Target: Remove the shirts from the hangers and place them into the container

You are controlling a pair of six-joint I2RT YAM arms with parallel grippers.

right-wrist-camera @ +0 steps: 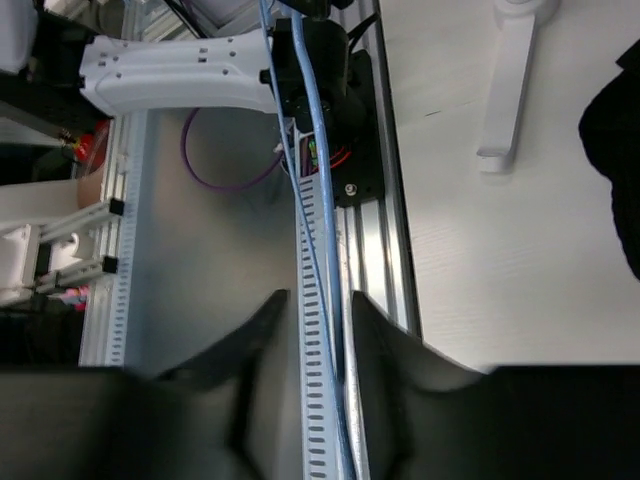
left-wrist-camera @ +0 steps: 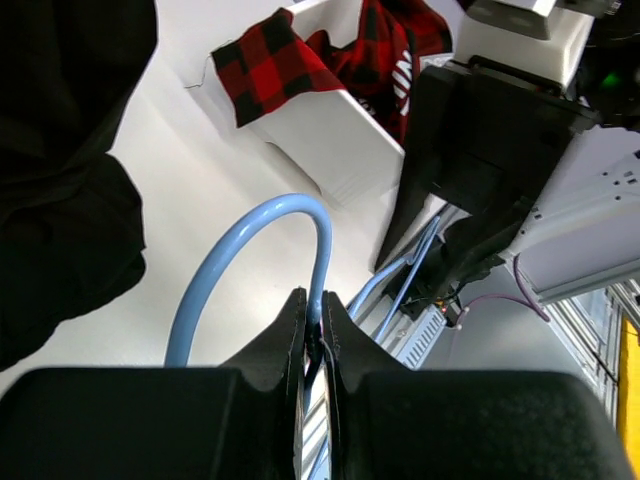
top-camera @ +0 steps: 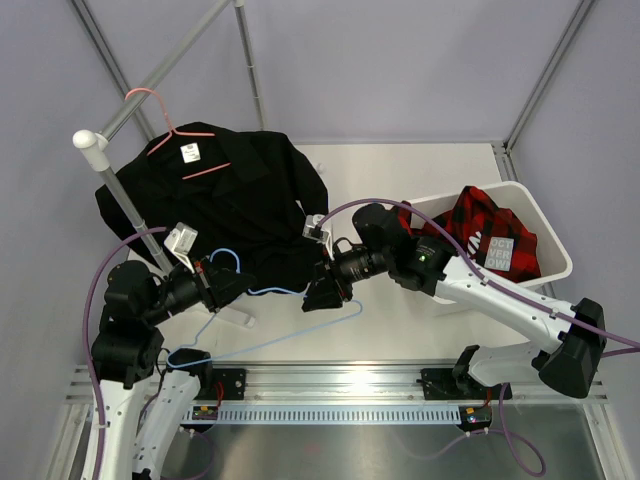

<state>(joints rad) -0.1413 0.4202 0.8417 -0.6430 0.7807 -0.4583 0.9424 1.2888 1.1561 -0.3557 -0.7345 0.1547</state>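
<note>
Top view: the red-and-black plaid shirt (top-camera: 480, 225) already lies in the white laundry basket (top-camera: 530, 200). The black shirt (top-camera: 230, 200) is still on the pink hanger (top-camera: 190, 132), hung from the rack pole (top-camera: 120, 200) and spread over the far left of the tabletop (top-camera: 400, 165). The bare light blue hanger (top-camera: 272, 292) is held up between the arms, with the left hand (top-camera: 222, 283) at its hook and the right hand (top-camera: 320, 297) on its shoulder wire, right at the black shirt's hem. Two risks follow:
- If the two hands pull against each other, the thin wire could bend or twist free.
- The right hand could snag that hem and drag the shirt.

Left wrist view: the left hand's fingers (left-wrist-camera: 285, 340) are pressed together, pinching the hook's stem. A round wire in so narrow a pinch can pivot, letting the hanger swing.

Right wrist view: the right hand's fingers (right-wrist-camera: 260, 335) stand part-way apart. The blue wire runs through the gap, nearer one finger, and as far as shows it is not clamped. An off-centre squeeze could push the wire out. A dropped end could also catch on the slotted rail (right-wrist-camera: 308, 420) below.
</note>
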